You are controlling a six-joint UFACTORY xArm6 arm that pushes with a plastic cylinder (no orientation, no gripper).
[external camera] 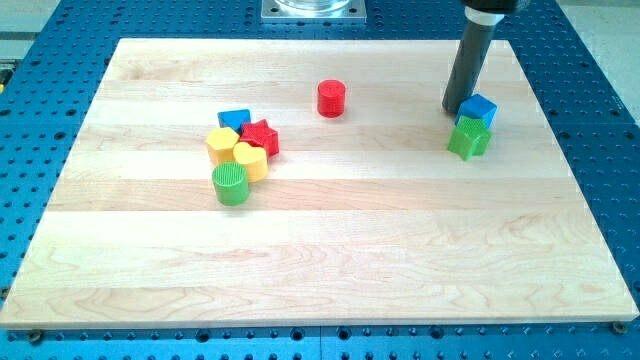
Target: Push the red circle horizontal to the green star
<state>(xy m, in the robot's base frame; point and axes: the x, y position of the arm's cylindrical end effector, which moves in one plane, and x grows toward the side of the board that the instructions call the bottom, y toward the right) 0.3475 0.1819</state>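
Note:
The red circle stands alone on the wooden board, above its middle. The green star lies at the view's right, touching a blue cube just above it. My tip rests on the board right beside the blue cube's left side, above and a little left of the green star. The red circle is well to the left of my tip and slightly higher in the view than the green star.
A cluster lies left of centre: a blue block, a red star, two yellow blocks and a green circle. The wooden board sits on a blue perforated table.

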